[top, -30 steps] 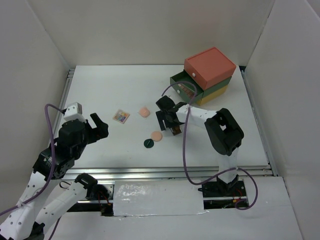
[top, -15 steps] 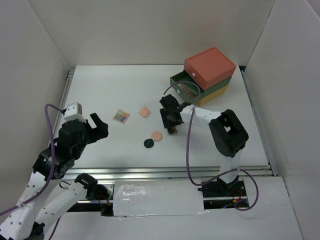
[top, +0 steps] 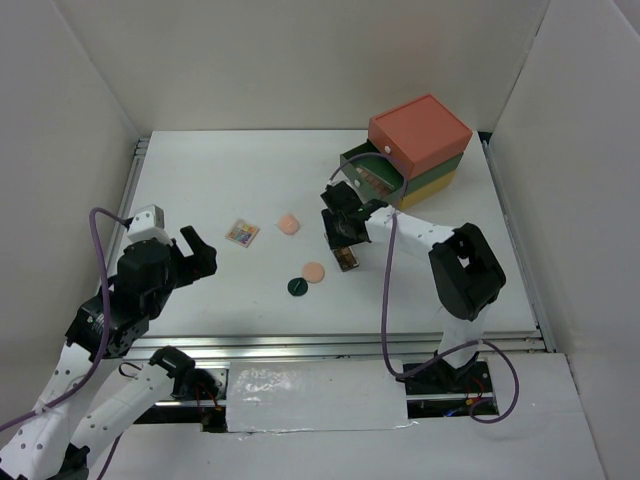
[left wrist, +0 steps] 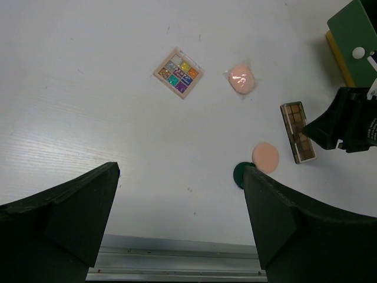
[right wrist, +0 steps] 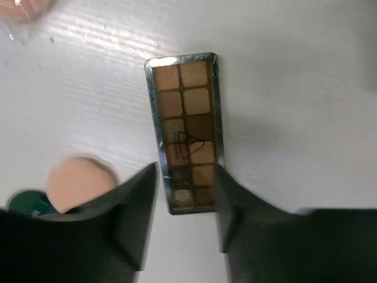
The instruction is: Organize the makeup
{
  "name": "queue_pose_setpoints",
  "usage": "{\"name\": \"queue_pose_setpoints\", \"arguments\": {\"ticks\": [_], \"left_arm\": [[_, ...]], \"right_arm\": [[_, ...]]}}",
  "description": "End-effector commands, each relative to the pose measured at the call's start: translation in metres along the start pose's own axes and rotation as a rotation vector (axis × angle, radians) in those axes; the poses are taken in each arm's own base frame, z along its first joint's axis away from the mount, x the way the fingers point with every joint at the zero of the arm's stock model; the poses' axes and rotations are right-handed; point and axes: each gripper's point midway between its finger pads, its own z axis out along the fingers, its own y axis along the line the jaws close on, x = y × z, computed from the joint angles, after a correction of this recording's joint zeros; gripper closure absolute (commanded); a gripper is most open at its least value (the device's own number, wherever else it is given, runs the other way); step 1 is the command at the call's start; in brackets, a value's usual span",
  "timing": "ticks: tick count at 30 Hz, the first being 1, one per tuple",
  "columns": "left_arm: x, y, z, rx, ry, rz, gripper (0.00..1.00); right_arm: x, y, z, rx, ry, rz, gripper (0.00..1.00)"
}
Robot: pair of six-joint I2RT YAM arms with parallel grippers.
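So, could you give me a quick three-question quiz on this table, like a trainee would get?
1. True or false: the left gripper is shut.
2. The right gripper is above: A) a green tube, B) the long brown eyeshadow palette, C) the orange drawer.
3. What touches the dark green disc?
Key: 1 false, its jaws stand wide open and hold nothing. 2 B, with its jaws part open. 3 a peach round compact, overlapping the disc's edge.

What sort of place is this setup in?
Likely a robotics test cell: white walls box in a white table, two arms bolted at its edge, an eyeshadow palette staged.
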Motion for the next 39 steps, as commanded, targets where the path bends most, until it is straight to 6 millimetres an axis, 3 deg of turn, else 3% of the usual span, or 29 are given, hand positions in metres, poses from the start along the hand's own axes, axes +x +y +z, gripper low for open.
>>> {"name": "queue_pose_setpoints", "arguments": {"ticks": [1, 2, 7, 13, 15, 18, 19, 21, 22, 24, 28, 31, 33, 35, 36, 38, 39], "left_arm": [[-0.003, -0.002, 0.004, 0.006, -0.018, 0.016, 0.01], [-0.003, -0.003, 0.004, 0.007, -0.015, 0.019, 0.01], [-0.002, -0.004, 0.006, 0.008, -0.011, 0.021, 0.00], [-0.003, -0.004, 0.005, 0.009, -0.012, 0.022, 0.00], [-0.003, -0.004, 0.005, 0.011, -0.014, 0.021, 0.01], [-0.003, -0.004, 0.004, 0.013, -0.015, 0.020, 0.01], [-0.003, -0.003, 0.004, 0.012, -0.017, 0.018, 0.01], [-0.004, -0.004, 0.004, 0.016, -0.019, 0.018, 0.00], [-0.004, -0.004, 0.003, 0.015, -0.021, 0.016, 0.01], [-0.004, -0.004, 0.003, 0.020, -0.022, 0.015, 0.01], [-0.004, -0.004, 0.003, 0.021, -0.021, 0.016, 0.01], [-0.003, -0.005, 0.003, 0.024, -0.018, 0.018, 0.01], [-0.003, -0.006, 0.003, 0.031, -0.018, 0.018, 0.01], [-0.002, -0.007, 0.003, 0.036, -0.015, 0.019, 0.01], [-0.002, -0.007, 0.003, 0.037, -0.016, 0.020, 0.01], [-0.002, -0.006, 0.003, 0.037, -0.018, 0.016, 0.01], [-0.003, -0.007, 0.002, 0.040, -0.020, 0.019, 0.01]], "right_arm": [[-0.001, -0.005, 0.010, 0.042, 0.022, -0.023, 0.35], [0.001, -0.004, 0.013, 0.035, 0.024, -0.026, 0.02], [0.015, 0.010, 0.028, -0.049, 0.067, -0.060, 0.00], [0.032, 0.002, 0.051, -0.010, 0.162, -0.064, 0.03], [0.036, 0.002, 0.056, 0.005, 0.185, -0.060, 0.12], [0.037, -0.001, 0.056, 0.024, 0.197, -0.049, 0.35], [0.036, -0.001, 0.056, 0.020, 0.191, -0.046, 0.47], [0.040, 0.001, 0.053, 0.003, 0.198, -0.046, 0.60], [0.041, 0.001, 0.051, -0.003, 0.194, -0.045, 0.73], [0.037, 0.001, 0.048, 0.001, 0.177, -0.029, 0.79], [0.006, 0.001, 0.019, -0.022, 0.053, -0.003, 0.82], [-0.040, 0.008, -0.034, -0.113, -0.149, -0.050, 0.82], [-0.064, -0.001, -0.052, -0.065, -0.238, -0.051, 0.83], [-0.080, -0.020, -0.067, 0.031, -0.281, -0.064, 0.84], [-0.102, -0.037, -0.081, 0.138, -0.339, -0.049, 0.85], [-0.118, -0.060, -0.089, 0.284, -0.374, -0.049, 0.85], [-0.133, -0.082, -0.098, 0.441, -0.414, -0.027, 0.85]]}}
